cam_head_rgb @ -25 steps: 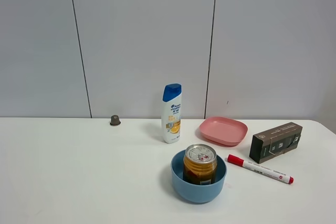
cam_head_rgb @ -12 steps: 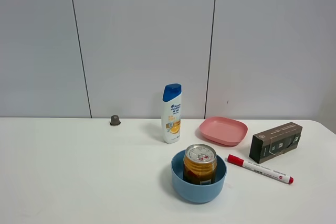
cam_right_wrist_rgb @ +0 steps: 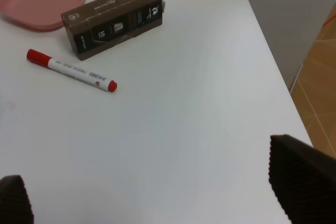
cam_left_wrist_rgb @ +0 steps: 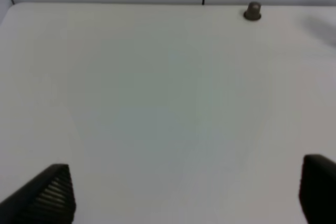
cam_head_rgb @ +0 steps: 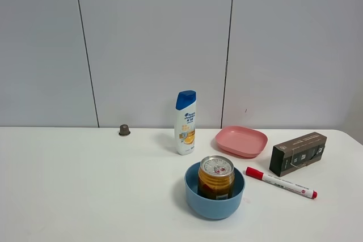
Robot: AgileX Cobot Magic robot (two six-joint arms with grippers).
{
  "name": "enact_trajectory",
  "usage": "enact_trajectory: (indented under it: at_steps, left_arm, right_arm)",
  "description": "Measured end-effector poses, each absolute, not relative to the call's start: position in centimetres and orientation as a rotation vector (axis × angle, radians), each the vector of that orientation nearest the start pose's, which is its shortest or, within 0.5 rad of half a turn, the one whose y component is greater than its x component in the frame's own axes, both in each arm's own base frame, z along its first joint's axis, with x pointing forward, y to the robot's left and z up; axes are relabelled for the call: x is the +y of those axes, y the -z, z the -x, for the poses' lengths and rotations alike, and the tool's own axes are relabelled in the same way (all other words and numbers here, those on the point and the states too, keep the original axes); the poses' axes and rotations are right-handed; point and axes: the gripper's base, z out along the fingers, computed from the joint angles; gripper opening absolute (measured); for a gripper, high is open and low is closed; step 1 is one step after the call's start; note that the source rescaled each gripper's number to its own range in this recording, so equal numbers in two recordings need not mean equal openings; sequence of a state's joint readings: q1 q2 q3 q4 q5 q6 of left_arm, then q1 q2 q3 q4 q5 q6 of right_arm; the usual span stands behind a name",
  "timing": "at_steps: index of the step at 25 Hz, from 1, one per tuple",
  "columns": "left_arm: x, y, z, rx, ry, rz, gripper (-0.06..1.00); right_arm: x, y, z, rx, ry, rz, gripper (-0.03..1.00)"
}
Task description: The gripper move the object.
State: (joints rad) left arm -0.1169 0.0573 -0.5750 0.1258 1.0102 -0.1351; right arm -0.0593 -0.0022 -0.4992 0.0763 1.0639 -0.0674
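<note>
The gold-yellow can (cam_head_rgb: 216, 177) with a silver pull-tab top stands upright inside a blue bowl (cam_head_rgb: 215, 201) at the front middle of the white table. Neither arm shows in the high view. In the left wrist view my left gripper (cam_left_wrist_rgb: 184, 192) is open, with its fingertips (cam_left_wrist_rgb: 50, 195) spread wide over bare table. In the right wrist view my right gripper (cam_right_wrist_rgb: 157, 192) is open too, with its fingertips (cam_right_wrist_rgb: 302, 179) wide apart over the table's right part. Neither wrist view shows the can.
A white shampoo bottle with a blue cap (cam_head_rgb: 185, 122) stands behind the bowl. A pink plate (cam_head_rgb: 241, 140), a brown box (cam_head_rgb: 298, 153) and a red-capped marker (cam_head_rgb: 281, 182) lie on the right. A small dark capsule (cam_head_rgb: 124, 130) sits at the back left. The table's right edge (cam_right_wrist_rgb: 273, 72) is near.
</note>
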Motion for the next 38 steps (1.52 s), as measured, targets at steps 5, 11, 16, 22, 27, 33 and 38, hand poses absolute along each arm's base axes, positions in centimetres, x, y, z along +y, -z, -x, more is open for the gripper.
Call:
enact_trajectory:
  at_steps: [5, 11, 16, 22, 27, 33, 38]
  left_arm:
    - [1.0, -28.6, 0.4, 2.009, 0.011, 0.023, 0.61]
    - [0.9, -28.2, 0.3, 2.035, 0.009, 0.001, 0.61]
    - [0.8, -28.2, 0.4, 2.035, -0.035, 0.065, 0.61]
    - [0.5, -28.1, 0.7, 2.015, -0.072, 0.150, 0.61]
    - [0.4, -28.1, 0.8, 2.014, -0.072, 0.147, 0.61]
    - [0.4, -28.1, 0.7, 2.015, -0.069, 0.147, 0.61]
    - [0.4, -28.1, 0.7, 2.015, -0.069, 0.145, 0.61]
  right_arm:
    - [0.6, -27.7, 0.5, 2.044, -0.012, 0.012, 1.00]
    - [0.6, -27.7, 0.5, 2.044, -0.012, 0.012, 1.00]
    - [0.6, -27.7, 0.5, 2.044, -0.012, 0.012, 1.00]
    - [0.6, -27.7, 0.5, 2.043, -0.012, 0.012, 1.00]
    - [0.6, -27.7, 0.5, 2.043, -0.012, 0.012, 1.00]
    - [0.6, -27.7, 0.5, 2.043, -0.012, 0.012, 1.00]
    - [0.6, -27.7, 0.5, 2.043, -0.012, 0.012, 1.00]
